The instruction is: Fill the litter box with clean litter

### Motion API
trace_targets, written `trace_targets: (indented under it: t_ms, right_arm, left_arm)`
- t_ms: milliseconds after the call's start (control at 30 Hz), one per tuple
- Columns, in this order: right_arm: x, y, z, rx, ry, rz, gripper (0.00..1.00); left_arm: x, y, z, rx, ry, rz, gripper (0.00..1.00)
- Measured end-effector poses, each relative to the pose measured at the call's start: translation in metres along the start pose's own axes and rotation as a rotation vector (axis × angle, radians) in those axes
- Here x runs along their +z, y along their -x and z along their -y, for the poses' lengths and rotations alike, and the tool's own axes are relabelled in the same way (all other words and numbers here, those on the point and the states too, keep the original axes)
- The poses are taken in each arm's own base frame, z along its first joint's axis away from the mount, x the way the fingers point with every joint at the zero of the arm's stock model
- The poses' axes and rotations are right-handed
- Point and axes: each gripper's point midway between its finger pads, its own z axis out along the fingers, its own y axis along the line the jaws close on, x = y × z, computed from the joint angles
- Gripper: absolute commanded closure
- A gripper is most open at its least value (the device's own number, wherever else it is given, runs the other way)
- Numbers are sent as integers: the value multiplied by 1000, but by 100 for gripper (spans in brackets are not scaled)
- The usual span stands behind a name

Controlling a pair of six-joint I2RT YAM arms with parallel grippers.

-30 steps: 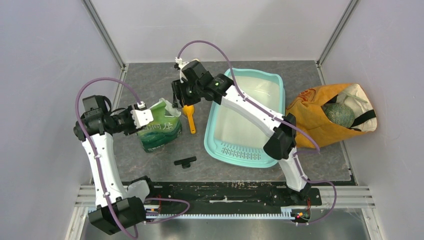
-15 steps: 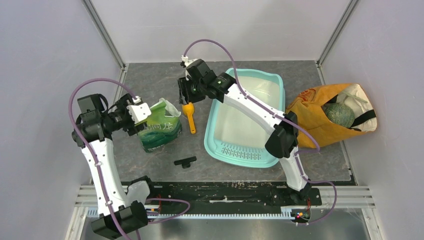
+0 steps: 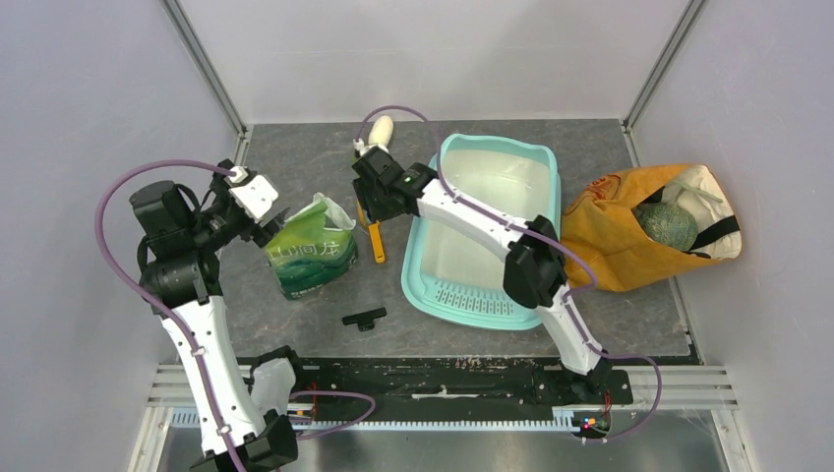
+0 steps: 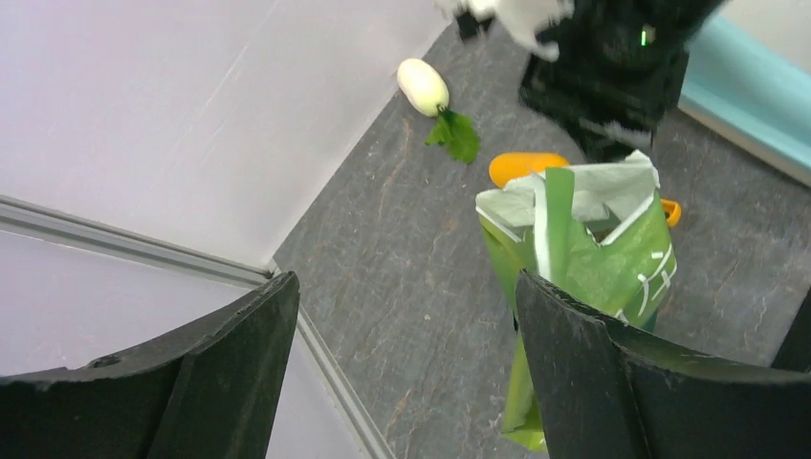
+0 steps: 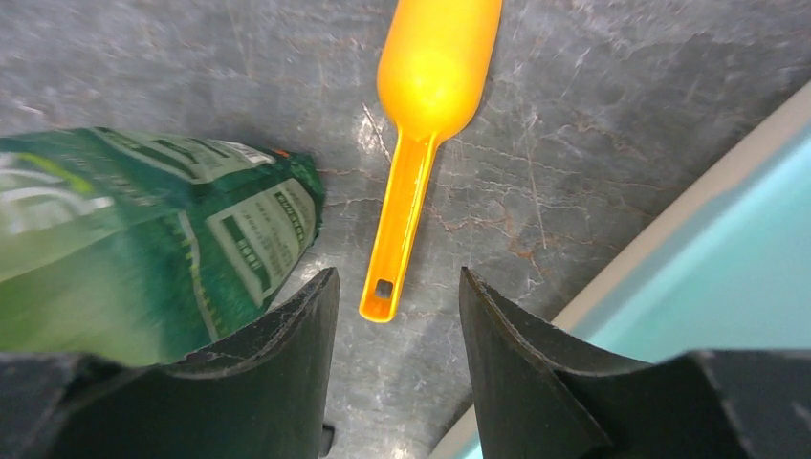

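Grey stone-patterned table (image 3: 295, 167), pale walls on three sides. Right gripper (image 5: 394, 287) open, jaws spread, held over the near end of an orange scoop (image 5: 432, 86); handle tip in line with the gap, not clamped. Scoop flat on the table, bowl to the far side, handle to the near side, between a green pouch (image 3: 313, 258) on the left and the litter box (image 3: 477, 297) on the right. Litter box just right of that gripper, far left corner nearest; teal rim, white basin, slotted grille at the near end. Left gripper (image 4: 404, 287) likewise open, jaws wide, at the far left top corner of the pouch; touching or not, impossible to tell.

Seen only from above: whole litter box; orange cloth bag (image 3: 620, 241) just right of it, a round grey-green thing inside; small black piece (image 3: 364, 318) on the table near the pouch, on its near side.

Seen only from the left wrist: pouch standing with its mouth torn open, inside in shadow, contents not to be made out; green leaf on the white oval vegetable (image 4: 422, 84) lying by the far wall; strip of teal rim at the upper right.

Seen only from the right wrist: square hole in the scoop's handle tip; panels of fine print on the pouch's side; teal rim of the litter box at the lower right, close beside the right-hand finger.

Writing: large white characters across the pouch front in the overhead view, too small to read; fine print in the right wrist view too blurred to read.
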Motion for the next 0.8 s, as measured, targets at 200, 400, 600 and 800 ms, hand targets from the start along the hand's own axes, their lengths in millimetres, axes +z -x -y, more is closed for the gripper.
trace_targets:
  t_ms: [200,400,600,800]
  right_arm:
    - [45,-41,3,-37,-66,-86,44]
    - [66,-56,10,-47,-101,-115,44]
    - [83,-62,8,-44,-106,-116,44]
    - [95,-66,9,-44,-117,-113,48]
  left_arm:
    - [-2,15,-7,-24,33,47,10]
    - [-2,20,-8,-36,38,65,10]
    - [-3,21,-8,-42,39,69,10]
    - [-4,22,-8,-37,42,71,10]
